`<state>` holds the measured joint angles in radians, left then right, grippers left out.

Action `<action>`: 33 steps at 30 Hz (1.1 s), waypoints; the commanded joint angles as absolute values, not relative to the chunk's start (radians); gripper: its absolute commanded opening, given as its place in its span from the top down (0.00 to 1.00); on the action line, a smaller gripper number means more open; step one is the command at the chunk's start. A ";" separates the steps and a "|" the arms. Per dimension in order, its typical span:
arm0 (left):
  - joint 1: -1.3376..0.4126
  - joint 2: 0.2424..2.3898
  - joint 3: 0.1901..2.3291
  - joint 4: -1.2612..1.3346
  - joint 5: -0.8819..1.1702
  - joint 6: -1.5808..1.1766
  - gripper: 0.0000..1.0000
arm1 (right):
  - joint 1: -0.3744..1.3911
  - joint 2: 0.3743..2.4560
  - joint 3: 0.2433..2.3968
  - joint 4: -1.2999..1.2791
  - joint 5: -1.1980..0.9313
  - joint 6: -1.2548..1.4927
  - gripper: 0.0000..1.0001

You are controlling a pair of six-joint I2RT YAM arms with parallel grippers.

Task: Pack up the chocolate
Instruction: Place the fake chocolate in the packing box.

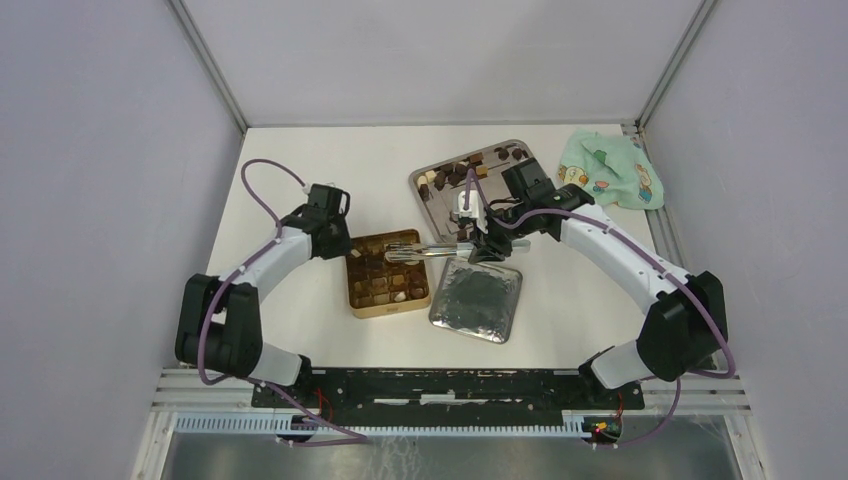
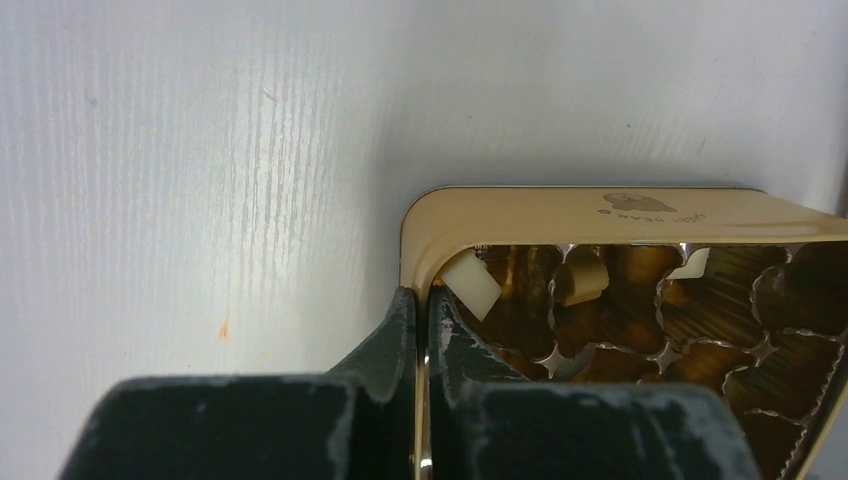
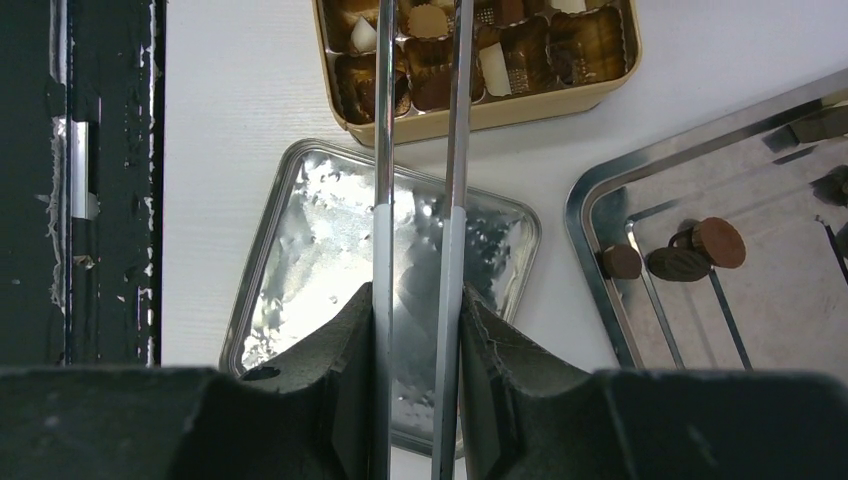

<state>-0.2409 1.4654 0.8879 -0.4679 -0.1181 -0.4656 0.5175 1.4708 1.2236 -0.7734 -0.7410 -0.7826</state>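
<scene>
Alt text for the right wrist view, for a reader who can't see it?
The jaws of the right gripper clamp long silver tongs, whose arms extend over the gold tin of chocolates. A crinkled silver pan lies beneath; a steel tray with round chocolates sits right.

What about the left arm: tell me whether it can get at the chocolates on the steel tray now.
Probably not. The left claw is shut on the gold tin's wall, and the chocolates lie on the steel tray far right, beyond the right claw holding the tongs.
</scene>
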 commanded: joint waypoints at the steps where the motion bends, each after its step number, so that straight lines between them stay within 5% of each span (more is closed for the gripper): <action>1: -0.242 1.320 0.856 -0.347 -0.124 -0.421 0.98 | 0.525 1.416 1.237 -0.767 -0.804 -0.798 1.00; 14: -0.247 0.955 0.656 -0.160 -0.147 -0.397 0.98 | 0.562 1.387 1.292 -0.855 -0.856 -0.881 1.00; 33: -0.247 1.195 0.677 -0.269 -0.126 -0.492 0.98 | 0.778 1.526 1.263 -0.763 -0.531 -0.824 0.97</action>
<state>-0.2443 1.1767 0.6399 -0.2905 -0.1436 -0.4213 0.7593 1.4967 1.2289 -0.8036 -0.5785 -0.8452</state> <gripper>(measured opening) 0.047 0.355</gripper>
